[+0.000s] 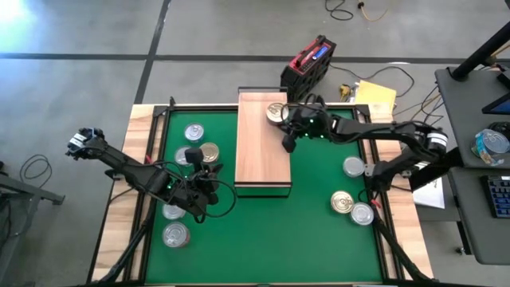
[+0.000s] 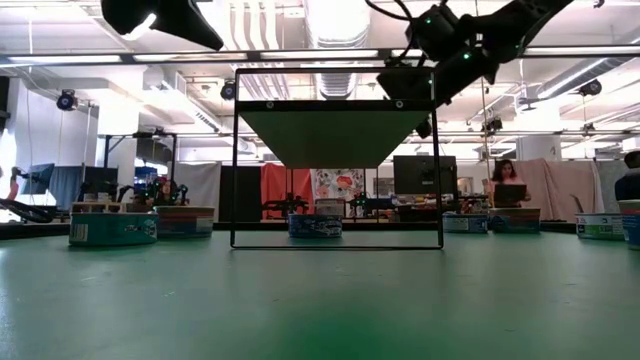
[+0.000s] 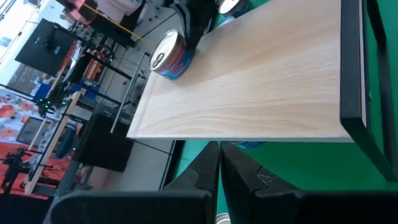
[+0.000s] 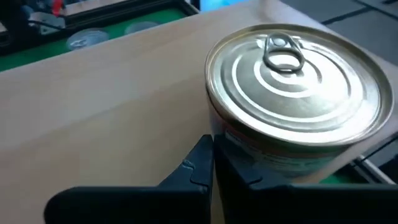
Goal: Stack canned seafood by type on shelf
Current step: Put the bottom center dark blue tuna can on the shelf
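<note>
The light-wood shelf [image 1: 263, 147] stands mid-mat on its dark frame. One tin [image 4: 292, 87] with a ring-pull lid rests on its base at the shelf's far right corner [image 1: 276, 112]. My right gripper [image 4: 212, 155] is shut over the shelf top, its tips right at that tin's side. My left gripper [image 3: 219, 163] is shut and empty, hanging by the shelf's left edge [image 1: 211, 177]. More tins lie on the green mat: four silver [image 1: 194, 131] and one gold on the left, two silver [image 1: 353, 166] and one gold [image 1: 342, 202] on the right. My right gripper's shut fingertips [image 4: 202, 152] stand against the lower side wall of the tin [image 4: 249, 146], coming in at a downward slant from the table's right. Whether they touch the wall I cannot tell. The tin sits upright on the shelf.
A red and black box [image 1: 308, 64] sits beyond the table's far edge, with yellow papers [image 1: 374, 94] and cables beside it. A wooden border [image 1: 127, 191] rims the mat. In the low view the shelf's frame [image 2: 335, 240] stands ahead, and a person [image 2: 505, 180] sits far off in the room.
</note>
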Robot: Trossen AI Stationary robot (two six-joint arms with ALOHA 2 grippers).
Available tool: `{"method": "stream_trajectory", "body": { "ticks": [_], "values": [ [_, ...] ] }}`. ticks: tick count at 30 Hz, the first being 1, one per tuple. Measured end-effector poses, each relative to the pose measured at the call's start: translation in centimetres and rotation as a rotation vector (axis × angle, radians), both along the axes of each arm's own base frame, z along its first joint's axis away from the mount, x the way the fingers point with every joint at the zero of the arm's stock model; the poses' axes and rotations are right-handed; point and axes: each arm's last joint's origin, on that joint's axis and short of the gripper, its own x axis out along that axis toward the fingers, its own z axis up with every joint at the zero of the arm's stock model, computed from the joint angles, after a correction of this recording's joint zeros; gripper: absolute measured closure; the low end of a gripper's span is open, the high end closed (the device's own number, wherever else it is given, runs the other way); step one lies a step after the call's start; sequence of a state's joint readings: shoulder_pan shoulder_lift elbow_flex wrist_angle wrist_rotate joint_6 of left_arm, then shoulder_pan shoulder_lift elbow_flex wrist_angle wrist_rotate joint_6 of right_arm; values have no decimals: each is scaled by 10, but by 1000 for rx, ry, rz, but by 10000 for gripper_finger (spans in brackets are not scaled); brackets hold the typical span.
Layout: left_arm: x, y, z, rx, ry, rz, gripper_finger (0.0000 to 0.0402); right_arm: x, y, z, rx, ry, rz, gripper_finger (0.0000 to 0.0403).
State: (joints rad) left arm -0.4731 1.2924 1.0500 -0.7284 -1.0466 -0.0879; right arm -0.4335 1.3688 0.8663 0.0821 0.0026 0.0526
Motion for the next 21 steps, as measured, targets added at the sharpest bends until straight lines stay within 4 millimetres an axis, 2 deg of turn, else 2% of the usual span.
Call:
{"method": "stream_trajectory", "body": {
  "ticks": [9, 21],
  "values": [
    [-1, 1, 0, 13, 8, 5, 402, 14, -9, 7, -39, 19, -42, 394],
    [-1, 1, 0, 8, 0, 11, 401, 14, -15, 16, -104, 88, -87, 394]
  ]
}}
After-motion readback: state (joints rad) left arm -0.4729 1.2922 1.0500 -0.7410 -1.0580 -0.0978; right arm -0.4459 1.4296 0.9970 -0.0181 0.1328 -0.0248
